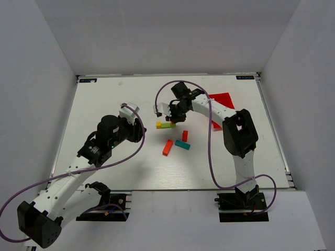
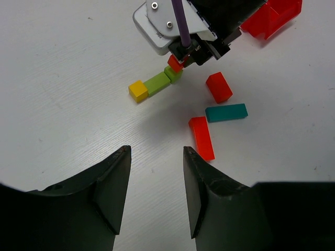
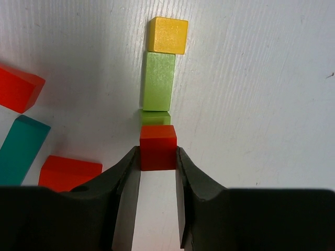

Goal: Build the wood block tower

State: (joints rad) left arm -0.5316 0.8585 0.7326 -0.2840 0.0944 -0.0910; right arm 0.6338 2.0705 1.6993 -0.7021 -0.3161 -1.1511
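Observation:
A flat row of blocks lies mid-table: a yellow cube (image 1: 158, 125) (image 3: 167, 35), a longer green block (image 3: 158, 80) (image 2: 156, 83) and a small green cube (image 3: 155, 117) (image 2: 173, 73). My right gripper (image 1: 176, 119) (image 3: 157, 154) is shut on a red cube (image 3: 157, 147) (image 2: 175, 63), held over the small green cube; contact between the two is not discernible. My left gripper (image 1: 138, 127) (image 2: 156, 151) hangs open over bare table to the left of the row, holding nothing.
Loose near the row lie a red block (image 1: 185, 136) (image 2: 219, 87), a teal bar (image 1: 182, 145) (image 2: 225, 112) and an orange bar (image 1: 167, 147) (image 2: 201, 137). A red plastic bin (image 1: 222, 102) (image 2: 272, 15) sits behind the right arm.

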